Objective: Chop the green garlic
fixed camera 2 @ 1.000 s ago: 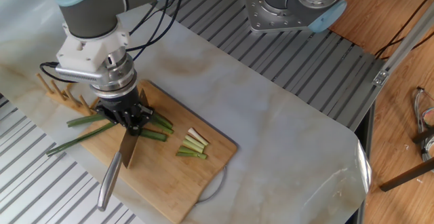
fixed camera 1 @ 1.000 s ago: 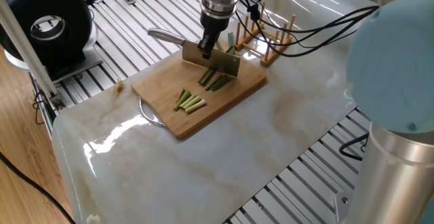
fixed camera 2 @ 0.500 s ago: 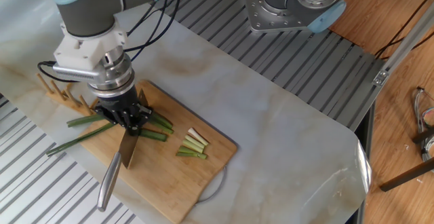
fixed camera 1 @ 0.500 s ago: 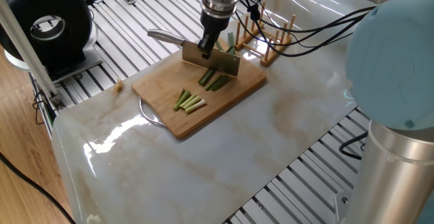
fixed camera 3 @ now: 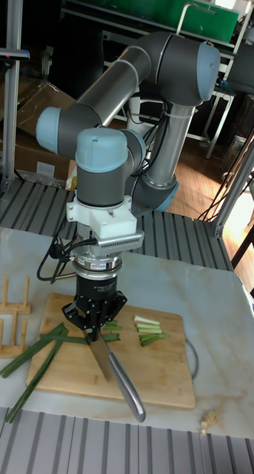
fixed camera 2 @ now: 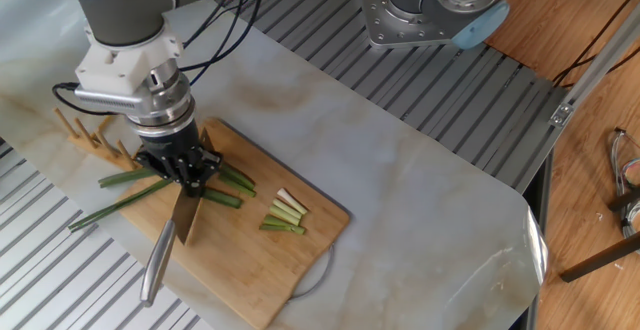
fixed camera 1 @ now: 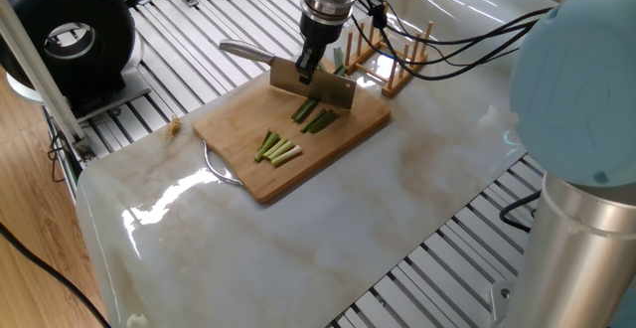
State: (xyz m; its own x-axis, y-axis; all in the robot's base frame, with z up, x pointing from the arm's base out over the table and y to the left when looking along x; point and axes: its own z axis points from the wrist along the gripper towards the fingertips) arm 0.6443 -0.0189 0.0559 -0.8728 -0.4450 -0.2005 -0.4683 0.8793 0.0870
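A robot arm's gripper [fixed camera 2: 184,175] is clamped on a knife [fixed camera 2: 172,237], holding the blade just above a wooden cutting board [fixed camera 2: 250,260] on a pale marble table [fixed camera 2: 420,200]. The green garlic [fixed camera 2: 120,196] lies across the board beneath the blade, its long dark leaves trailing off the board's edge toward a wooden peg rack [fixed camera 2: 85,130]. A few short cut pieces [fixed camera 2: 285,214], pale at one end, sit together on the board, a little apart from the knife.
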